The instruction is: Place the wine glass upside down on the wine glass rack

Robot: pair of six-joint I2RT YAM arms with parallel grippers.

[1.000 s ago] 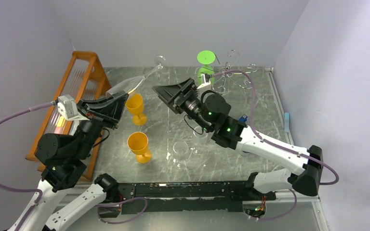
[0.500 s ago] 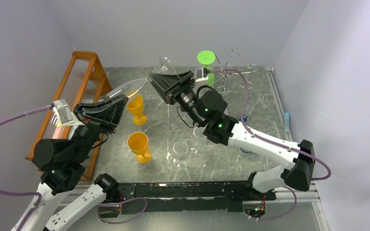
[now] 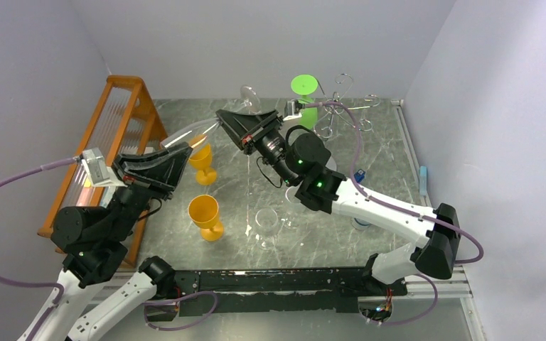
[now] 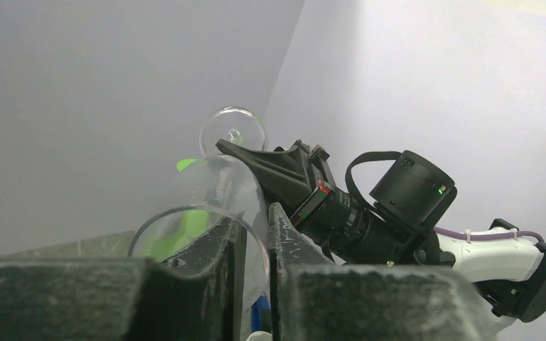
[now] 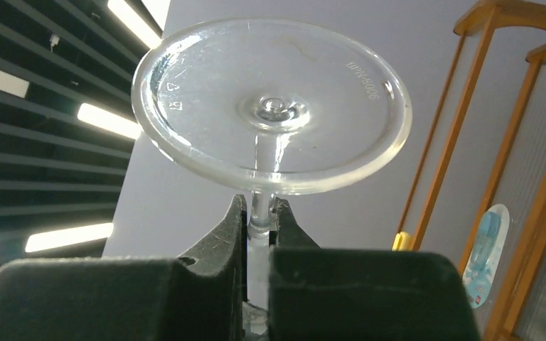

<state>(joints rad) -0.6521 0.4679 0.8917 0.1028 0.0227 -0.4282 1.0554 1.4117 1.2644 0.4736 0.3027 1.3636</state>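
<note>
Above the back half of the table, in the top view, the clear stemmed wine glass (image 3: 188, 130) hangs slantwise in the air between the two arms, well apart from the shiny chrome wire wine glass rack (image 3: 341, 106) at the far right. The left gripper (image 3: 179, 152) pinches the rim of the bowl. The right gripper (image 3: 225, 122), spread wide and clear of the glass a second ago, has now moved in and clamped onto the stem just under the foot. Both arms therefore hold the glass, which I read as a hand-over: the left could let go, leaving the right to turn the glass over toward the rack.

Counted here:
- one chrome rack, with one green plastic glass (image 3: 303, 85) hanging on it
- one orange wooden slatted rack (image 3: 117, 117)
- two orange-yellow plastic goblets (image 3: 205, 212), standing
- two more clear glasses (image 3: 266, 224), on the grey marbled table (image 3: 398, 156)

Another glass may be hidden behind the right arm.

In the left wrist view, its fingers (image 4: 213, 249) are nearly together, with the bowl's wall between them.

In the right wrist view, its fingers (image 5: 217, 238) are shut on the stem, with the round foot just above them.
</note>
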